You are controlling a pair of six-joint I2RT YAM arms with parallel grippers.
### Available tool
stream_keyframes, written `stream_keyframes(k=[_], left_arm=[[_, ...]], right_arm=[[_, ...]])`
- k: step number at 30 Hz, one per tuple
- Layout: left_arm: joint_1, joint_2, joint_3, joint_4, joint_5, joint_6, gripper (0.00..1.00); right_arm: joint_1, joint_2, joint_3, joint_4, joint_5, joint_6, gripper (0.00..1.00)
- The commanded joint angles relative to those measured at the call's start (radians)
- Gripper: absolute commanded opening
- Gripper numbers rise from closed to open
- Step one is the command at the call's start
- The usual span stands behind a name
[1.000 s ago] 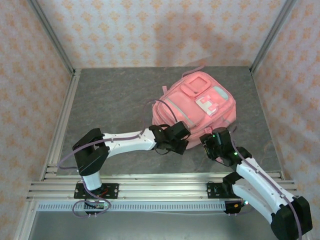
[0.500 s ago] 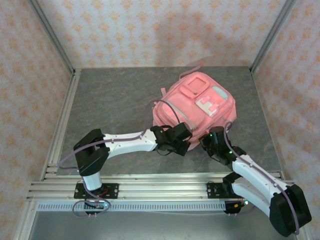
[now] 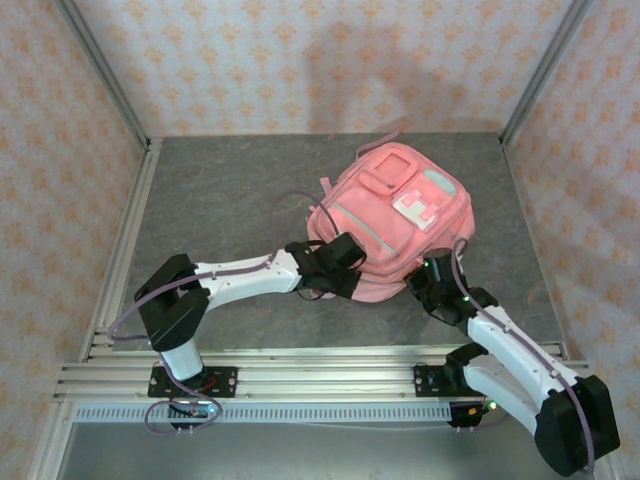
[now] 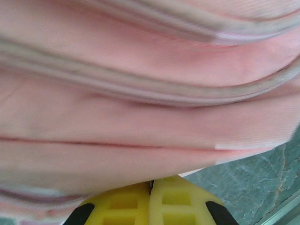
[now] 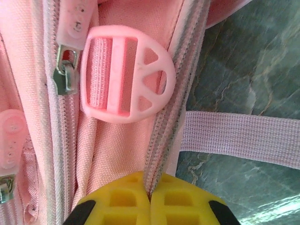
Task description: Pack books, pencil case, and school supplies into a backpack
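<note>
The pink backpack [image 3: 395, 210] lies face up at the middle right of the table, with pale blue and white patches on its front. My left gripper [image 3: 345, 270] is at its near left edge. In the left wrist view its yellow fingers [image 4: 178, 201] are pressed together, with their tips under a fold of the backpack's fabric [image 4: 150, 117]. My right gripper [image 3: 428, 275] is at the near right edge. The right wrist view shows my right gripper [image 5: 150, 180] shut on the backpack's zip-lined edge [image 5: 164, 136]. The books, pencil case and school supplies are out of view.
A pink plastic buckle [image 5: 124, 75] and two zipper pulls [image 5: 65, 70] sit just beyond the right fingers. A pink strap [image 5: 239, 138] lies flat on the grey table [image 5: 243, 61]. Metal frame rails [image 3: 130, 250] and patterned walls bound the table.
My right gripper has shut on the backpack's edge. My left gripper has moved left and a little farther away, and the backpack has stayed about where it was.
</note>
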Motion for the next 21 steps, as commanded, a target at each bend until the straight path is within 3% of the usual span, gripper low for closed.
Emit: stream_keyframes(k=[1,8,13,17,20,21], left_arm=[[0.041,-0.036,-0.066,-0.08,-0.097,0.002,0.0],[0.043,-0.056,-0.105,-0.059,-0.06,-0.014,0.0],[0.038,-0.05,-0.098,-0.013,0.012,-0.014,0.0],[0.019,-0.023,-0.063,-0.014,0.026,-0.015,0.0],[0.014,0.0,-0.028,-0.009,0.044,-0.045,0.0],[0.014,0.012,-0.014,-0.007,0.053,-0.047,0.0]], right_arm=[[-0.053,0.027,0.077,-0.078,0.141,-0.143,0.0],[-0.107,0.209,0.223,-0.098,0.115,-0.275,0.0],[-0.148,0.351,0.335,0.022,-0.091,-0.354,0.0],[-0.149,0.474,0.493,-0.024,-0.143,-0.389,0.0],[-0.15,0.527,0.567,-0.043,-0.146,-0.393,0.05],[-0.15,0.536,0.585,-0.053,-0.146,-0.391,0.12]])
